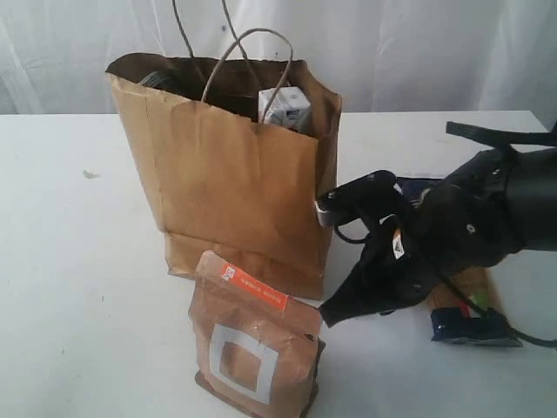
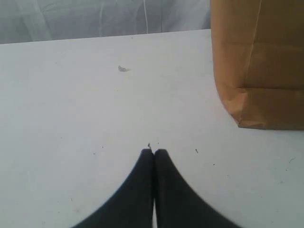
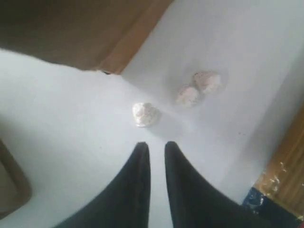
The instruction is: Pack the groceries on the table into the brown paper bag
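The brown paper bag (image 1: 222,174) stands upright on the white table (image 1: 78,287), a little left of centre in the exterior view, its mouth open and its cord handles (image 1: 248,52) looping above the rim. The small blue-white carton (image 1: 285,108) shows inside the mouth toward one o'clock, and a dark object sits in the corner at eleven o'clock, too hidden to name. At six o'clock from the bag, just in front of its base, the brown pouch with orange strip (image 1: 252,348) stands on the table, its grey square frame facing the camera. A small dark speck (image 1: 90,174) lies on the tabletop at nine o'clock from the bag, well apart from it. The right gripper (image 1: 335,309) hangs low over the table at four o'clock from the bag, near its front right corner; in the right wrist view its fingers (image 3: 137,185) are parted by only a narrow gap and hold nothing, with three small pale lumps (image 3: 145,114) on the table just beyond the tips. The long spaghetti packet (image 1: 474,318) lies flat at four o'clock, farther out, partly under the right arm. The left gripper (image 2: 153,153) is seen only in its own wrist view, its fingers pressed together and empty above bare table, with the bag's lower corner nearby.
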